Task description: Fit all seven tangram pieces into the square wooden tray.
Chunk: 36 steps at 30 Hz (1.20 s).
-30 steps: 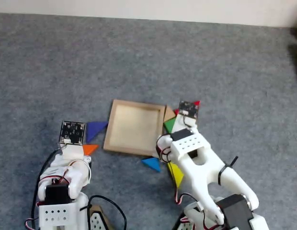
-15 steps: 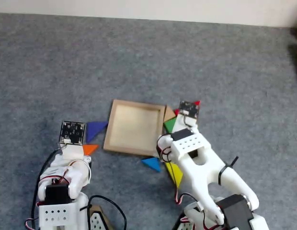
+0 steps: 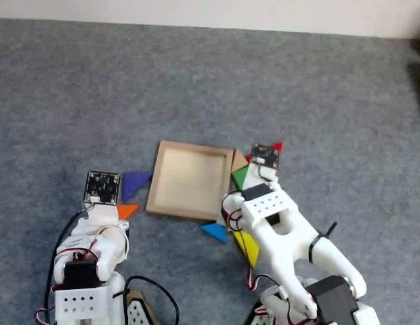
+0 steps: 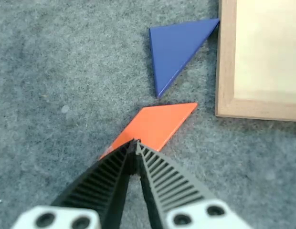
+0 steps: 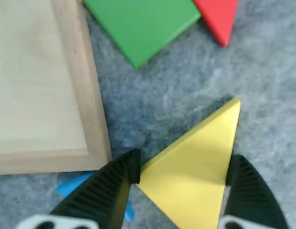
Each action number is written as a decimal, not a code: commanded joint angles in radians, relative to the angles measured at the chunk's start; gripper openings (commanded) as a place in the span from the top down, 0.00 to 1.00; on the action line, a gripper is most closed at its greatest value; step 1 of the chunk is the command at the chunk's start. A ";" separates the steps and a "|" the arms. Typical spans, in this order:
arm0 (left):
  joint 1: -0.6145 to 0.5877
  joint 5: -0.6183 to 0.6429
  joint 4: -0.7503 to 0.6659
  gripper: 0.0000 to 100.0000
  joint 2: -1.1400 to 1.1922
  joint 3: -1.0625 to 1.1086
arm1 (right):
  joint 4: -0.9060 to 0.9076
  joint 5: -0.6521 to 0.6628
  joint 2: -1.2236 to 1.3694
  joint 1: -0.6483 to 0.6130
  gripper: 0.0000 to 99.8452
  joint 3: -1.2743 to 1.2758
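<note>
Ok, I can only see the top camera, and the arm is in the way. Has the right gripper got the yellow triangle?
Observer: Not gripped yet, I think. The right gripper is open, with one finger on each side of the yellow triangle, which lies flat on the carpet.
Operator: And what about the left one? Its camera box hides it.
Observer: The left gripper is shut, with its tip at one end of the orange piece.
</note>
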 commanded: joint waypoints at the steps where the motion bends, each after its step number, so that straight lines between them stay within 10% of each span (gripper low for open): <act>1: 0.008 -0.008 0.002 1.00 -0.044 0.019 | -0.004 0.017 -0.008 -0.004 0.67 0.002; 36: 0.008 -0.008 0.002 1.00 -0.044 0.019 | -0.004 0.025 -0.005 -0.073 0.71 0.050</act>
